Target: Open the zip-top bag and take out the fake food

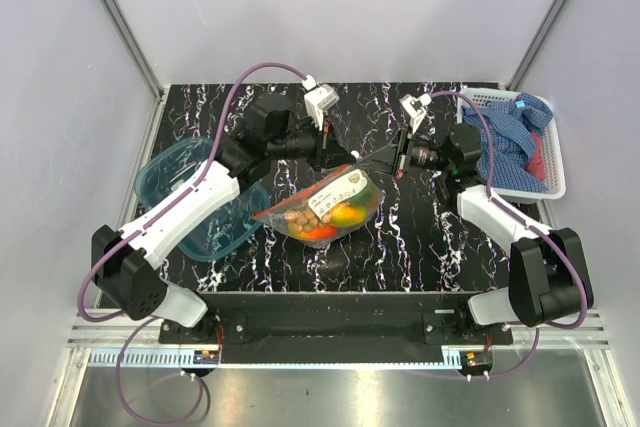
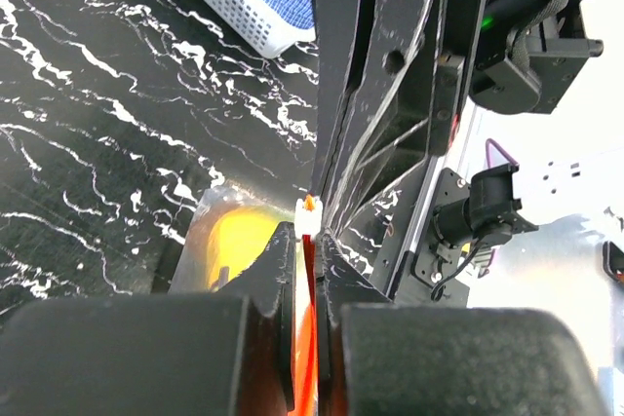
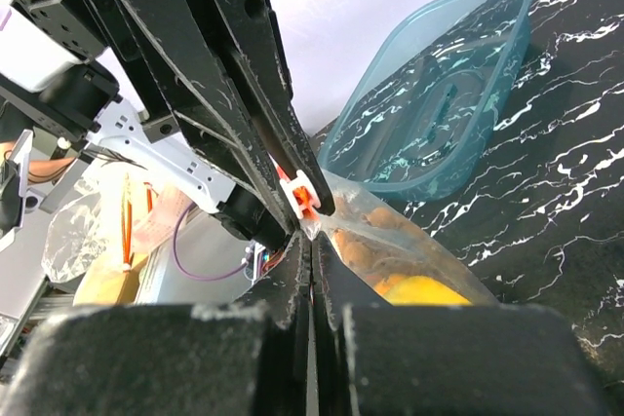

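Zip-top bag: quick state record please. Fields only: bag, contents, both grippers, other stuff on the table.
bag: zip-top bag mid-table, top edge lifted
zip: orange-red zip strip pinched between the left fingers; open or sealed, cannot tell
contents: fake food inside the bag
left gripper: shut on the bag's top edge
right gripper: shut on the same edge, tip to tip with the left
tub: blue tub next to the bag, on its left
basket: white basket far right, holding a blue checked cloth
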You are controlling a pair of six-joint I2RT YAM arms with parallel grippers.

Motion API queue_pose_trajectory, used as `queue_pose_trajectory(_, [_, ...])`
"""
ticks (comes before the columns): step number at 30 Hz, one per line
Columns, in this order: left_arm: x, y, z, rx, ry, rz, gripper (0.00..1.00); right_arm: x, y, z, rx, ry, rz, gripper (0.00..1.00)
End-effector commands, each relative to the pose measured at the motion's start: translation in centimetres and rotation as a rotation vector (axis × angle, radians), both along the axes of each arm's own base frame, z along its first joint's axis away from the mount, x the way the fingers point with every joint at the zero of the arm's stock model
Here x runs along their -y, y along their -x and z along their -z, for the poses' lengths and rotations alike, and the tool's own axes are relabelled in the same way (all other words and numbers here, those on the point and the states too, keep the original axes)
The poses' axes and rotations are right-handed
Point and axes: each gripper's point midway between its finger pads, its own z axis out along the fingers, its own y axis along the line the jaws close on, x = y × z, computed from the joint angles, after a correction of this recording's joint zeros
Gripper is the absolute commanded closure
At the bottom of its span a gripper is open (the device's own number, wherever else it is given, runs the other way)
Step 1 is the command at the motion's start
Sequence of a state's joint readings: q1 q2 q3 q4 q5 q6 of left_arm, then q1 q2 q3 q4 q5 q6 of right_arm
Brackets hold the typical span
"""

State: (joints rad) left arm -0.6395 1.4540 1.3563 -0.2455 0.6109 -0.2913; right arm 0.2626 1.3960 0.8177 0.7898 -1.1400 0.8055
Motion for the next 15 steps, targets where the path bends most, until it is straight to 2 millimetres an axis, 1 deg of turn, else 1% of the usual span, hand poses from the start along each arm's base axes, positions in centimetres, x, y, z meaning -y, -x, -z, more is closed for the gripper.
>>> queue_pose_trajectory(1, [-2.4,1.0,-0.1,0.019,-0.019,-0.011,1.0,0.6,-0.6,-3.0,0.122,-0.059,0.082,1.0])
queue_pose_trajectory(3, [-2.8,1.1,0.3,0.013,-0.024,-0.015,1.0,0.6,-0.7,-3.0,0.117,-0.067,0.089,1.0])
queue_pose_trajectory(6, [-3.0,1.4,0.3,0.008,-0.021,-0.014,1.0,0.6,-0.7,-3.1,0.117,-0.068,0.087,1.0])
queue_pose_trajectory(8, [-2.9,1.7,0.0,0.0,-0.004,-0.005,1.0,0.5,-0.3,-3.1,0.128,-0.065,0.059,1.0])
queue_pose_trajectory(10, [-2.6,1.6,-0.2,-0.009,0.012,-0.001,1.0,0.5,-0.4,-3.0,0.123,-0.058,0.068,1.0])
queue_pose_trajectory(12, [-2.1,1.6,-1.1,-0.014,0.042,0.013,1.0,0.4,0.0,-3.0,0.129,-0.056,0.045,1.0])
queue_pose_trajectory(14, [-1.9,1.6,-0.7,-0.045,0.034,0.017,1.0,0.5,-0.5,-3.2,0.126,-0.06,0.085,1.0])
queue_pose_trajectory(15, [-2.1,1.8,-0.4,-0.058,0.024,0.017,1.0,0.6,-0.9,-3.0,0.097,-0.05,0.113,1.0])
